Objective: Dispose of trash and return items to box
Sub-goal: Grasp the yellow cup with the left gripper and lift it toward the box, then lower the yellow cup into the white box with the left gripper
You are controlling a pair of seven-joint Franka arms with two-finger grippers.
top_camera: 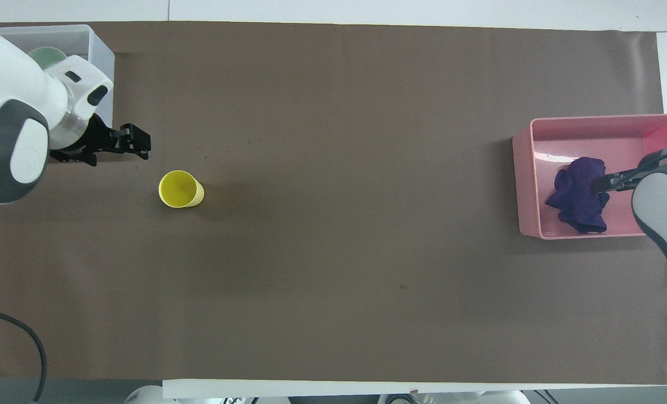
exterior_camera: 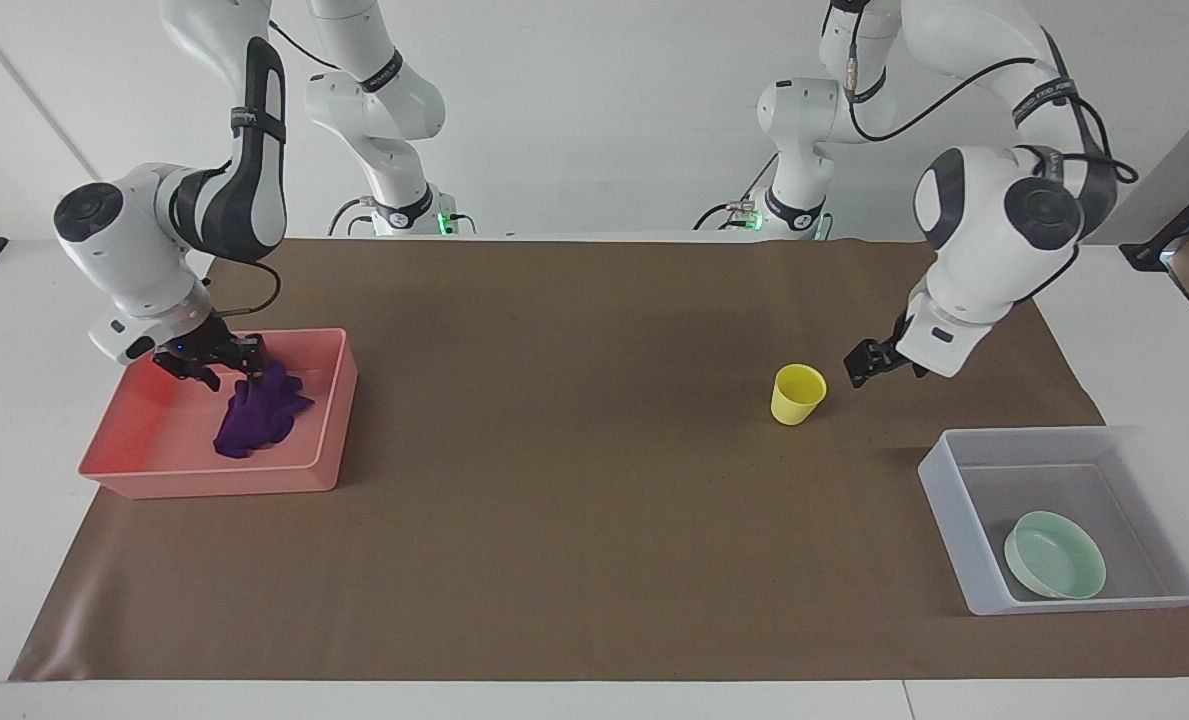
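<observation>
The purple trash wad [exterior_camera: 257, 417] lies slumped in the pink tray [exterior_camera: 329, 405]; it also shows in the overhead view [top_camera: 577, 196]. My right gripper [exterior_camera: 212, 362] is open just above the wad's top, inside the tray [top_camera: 521, 185]. The yellow cup [exterior_camera: 797, 393] stands upright on the mat, also in the overhead view [top_camera: 180, 189]. My left gripper [exterior_camera: 869, 365] is open and empty, in the air over the mat beside the cup [top_camera: 137, 139]. The mint-green bowl [exterior_camera: 1054, 568] sits in the translucent box [exterior_camera: 944, 495]; from overhead my left arm hides most of the bowl [top_camera: 44, 55] and the box [top_camera: 102, 51].
A brown mat [exterior_camera: 574, 480] covers the table, with white table margins around it. The pink tray is at the right arm's end and the box at the left arm's end. A black cable [top_camera: 33, 348] hangs at the overhead view's edge.
</observation>
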